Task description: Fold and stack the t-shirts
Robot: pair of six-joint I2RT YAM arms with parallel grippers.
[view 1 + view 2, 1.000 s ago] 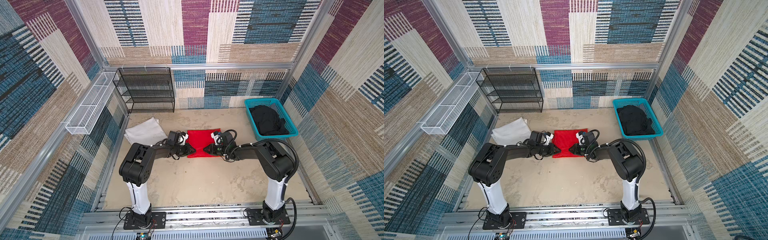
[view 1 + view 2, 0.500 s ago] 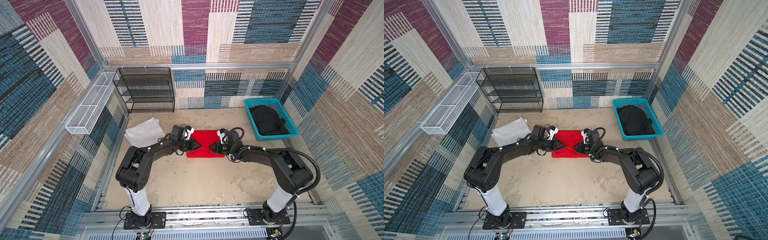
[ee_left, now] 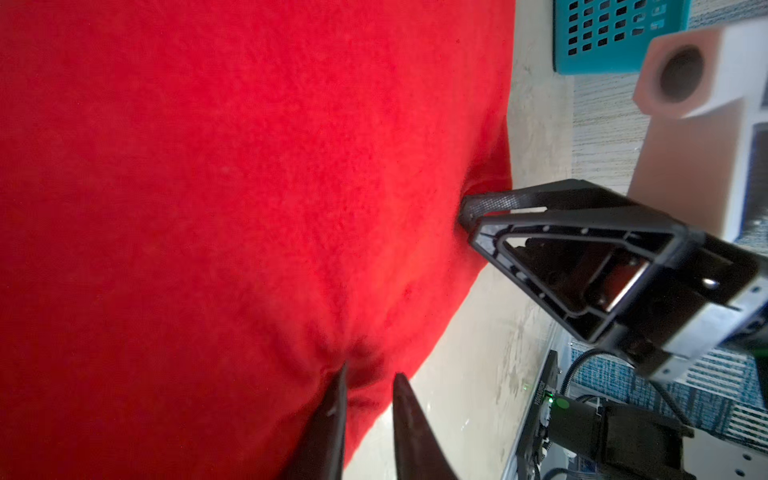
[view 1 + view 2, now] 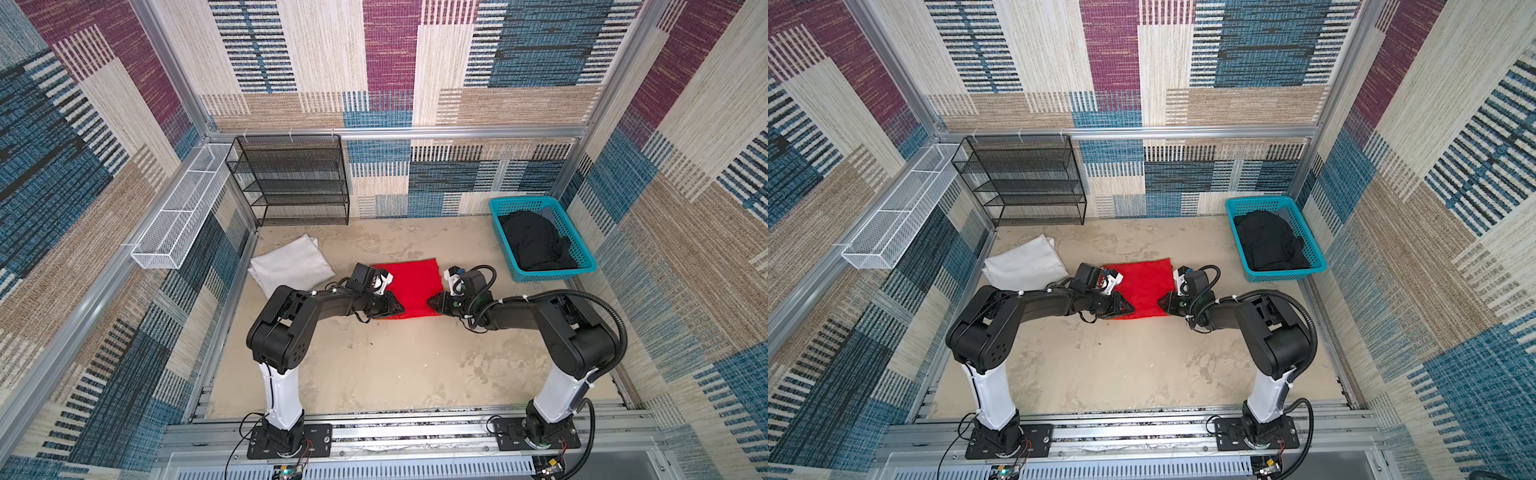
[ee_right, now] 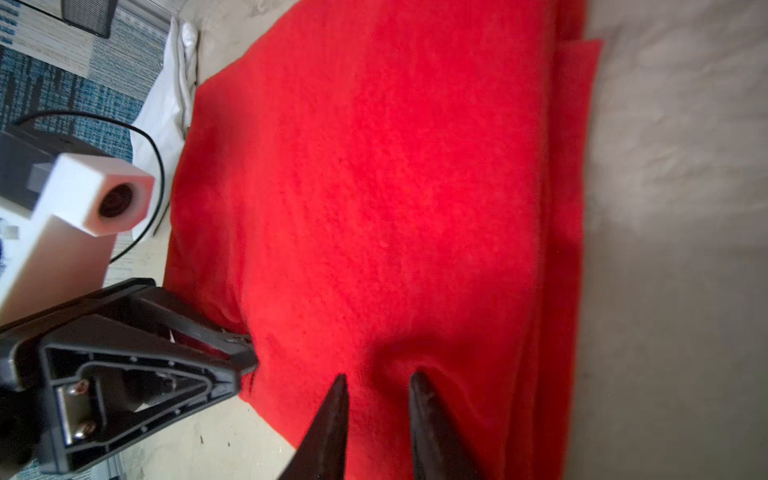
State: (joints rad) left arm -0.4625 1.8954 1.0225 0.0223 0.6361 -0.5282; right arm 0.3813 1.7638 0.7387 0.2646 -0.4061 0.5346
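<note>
Left end effector [image 4: 395, 307] and right end effector [image 4: 434, 301] are each clamping a near corner of the red shirt [image 4: 415, 280] — it is lying flat on the counter [image 4: 374, 374] between them, running toward the far side, with the white shirt [image 4: 291, 268] sitting just left, nearer the left arm.

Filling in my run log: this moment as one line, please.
left gripper: shut on red t-shirt | right gripper: shut on red t-shirt | white t-shirt: folded aside | black t-shirt: in basket
</note>
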